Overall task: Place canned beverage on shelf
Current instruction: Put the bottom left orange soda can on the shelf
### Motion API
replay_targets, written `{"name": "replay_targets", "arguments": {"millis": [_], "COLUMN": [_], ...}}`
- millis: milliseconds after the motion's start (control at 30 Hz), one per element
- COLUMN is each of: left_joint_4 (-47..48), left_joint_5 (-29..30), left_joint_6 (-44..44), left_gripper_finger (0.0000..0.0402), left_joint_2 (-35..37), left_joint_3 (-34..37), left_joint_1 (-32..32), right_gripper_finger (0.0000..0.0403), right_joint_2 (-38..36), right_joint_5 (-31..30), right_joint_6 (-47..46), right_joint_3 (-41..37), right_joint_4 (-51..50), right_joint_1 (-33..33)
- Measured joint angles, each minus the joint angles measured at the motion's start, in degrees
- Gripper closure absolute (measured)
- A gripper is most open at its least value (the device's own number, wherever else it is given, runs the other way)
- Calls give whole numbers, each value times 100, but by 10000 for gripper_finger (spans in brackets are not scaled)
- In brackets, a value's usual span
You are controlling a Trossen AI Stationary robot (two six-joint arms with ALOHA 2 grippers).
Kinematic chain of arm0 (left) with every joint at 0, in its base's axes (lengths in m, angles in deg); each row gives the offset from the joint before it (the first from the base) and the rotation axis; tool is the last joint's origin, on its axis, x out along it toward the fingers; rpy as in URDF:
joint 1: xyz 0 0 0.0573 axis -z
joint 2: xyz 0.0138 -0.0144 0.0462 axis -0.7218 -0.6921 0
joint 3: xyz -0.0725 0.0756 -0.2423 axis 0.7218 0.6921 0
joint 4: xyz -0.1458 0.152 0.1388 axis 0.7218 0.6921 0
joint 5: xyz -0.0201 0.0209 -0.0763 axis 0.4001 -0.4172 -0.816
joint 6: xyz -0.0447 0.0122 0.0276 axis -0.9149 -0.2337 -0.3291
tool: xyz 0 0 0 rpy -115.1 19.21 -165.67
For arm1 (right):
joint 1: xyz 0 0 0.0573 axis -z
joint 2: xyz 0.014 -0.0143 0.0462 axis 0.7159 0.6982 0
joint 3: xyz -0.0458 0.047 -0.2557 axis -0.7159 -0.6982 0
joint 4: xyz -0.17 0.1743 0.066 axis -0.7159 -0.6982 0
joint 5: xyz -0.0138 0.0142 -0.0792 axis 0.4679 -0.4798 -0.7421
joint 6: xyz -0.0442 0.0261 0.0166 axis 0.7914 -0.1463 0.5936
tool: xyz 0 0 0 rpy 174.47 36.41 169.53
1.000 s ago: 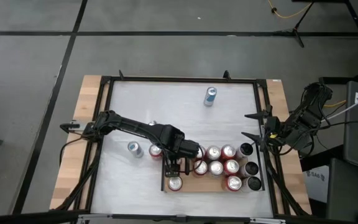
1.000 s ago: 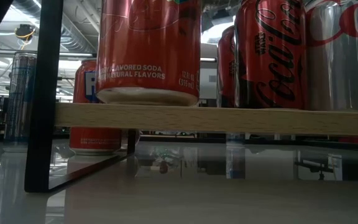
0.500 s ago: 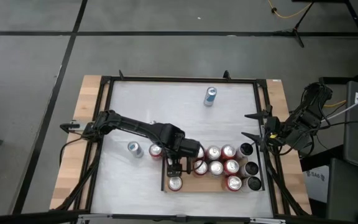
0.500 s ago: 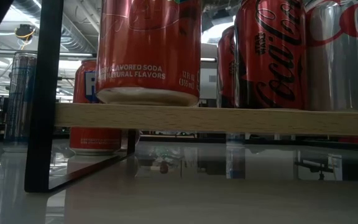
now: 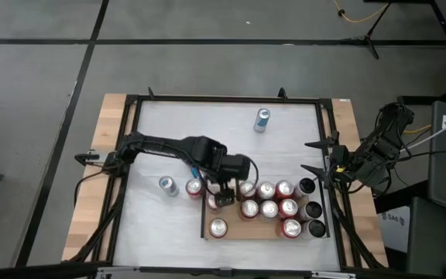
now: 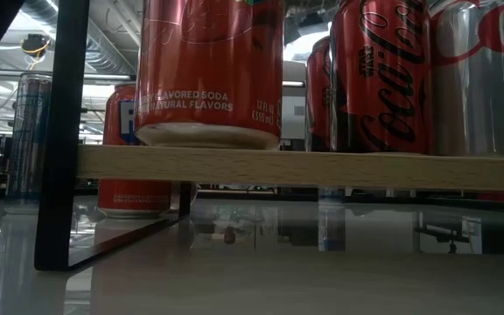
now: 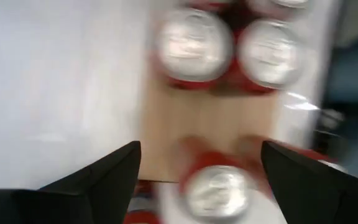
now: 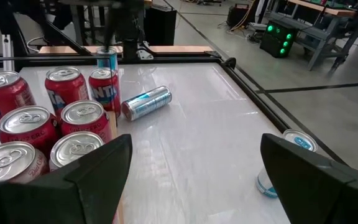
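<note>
White rectangular tabletop point(image 5: 207, 124) framed in black metal carries everything. Light-brown wooden shelf board with thin black end rails point(image 5: 235, 230) lies along the table's near edge, the lower one in the overhead view, toward the right corner.

Dark left arm reaches from the table's left edge. Its left gripper point(image 5: 221, 198) hangs over the shelf's far left corner, fingers spread with nothing between them. Right gripper point(image 5: 316, 157) waits at the right edge, also spread and empty.

Twelve cans stand on the shelf: nine with pale tops, such as a red can alone at the near left corner point(image 5: 218, 226), and three with dark tops at the right end point(image 5: 313, 211).

Three loose cans show from above: an upright red can point(image 5: 194, 187) just outside the shelf's left rail, a silver can point(image 5: 166, 184) nearer the left edge, and a blue can point(image 5: 262, 120) by the far edge. The right wrist view adds a silver-and-blue can lying on its side point(image 8: 146, 102).

Likely next pick is the red can: just beside the left gripper on its left-edge side, long axis vertical, left arm far nearer
</note>
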Motion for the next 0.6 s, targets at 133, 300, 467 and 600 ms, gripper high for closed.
{"name": "replay_targets", "arguments": {"millis": [133, 300, 467, 600], "left_joint_4": [623, 766, 818, 807], "left_joint_5": [782, 761, 769, 790], "left_joint_6": [35, 68, 333, 341], "left_gripper_finger": [80, 85, 103, 118], "left_joint_2": [11, 9, -7, -7], "left_joint_3": [-61, 287, 704, 906], "left_joint_1": [-172, -271, -172, -44], "right_gripper_finger": [56, 56, 56, 56], "right_joint_2": [0, 0, -1, 0], "right_joint_5": [0, 2, 2, 2], "right_joint_6": [-2, 0, -1, -1], "right_joint_3": [0, 0, 0, -1], "right_joint_4": [0, 0, 0, -2], "right_joint_1": [-2, -2, 0, -2]}}
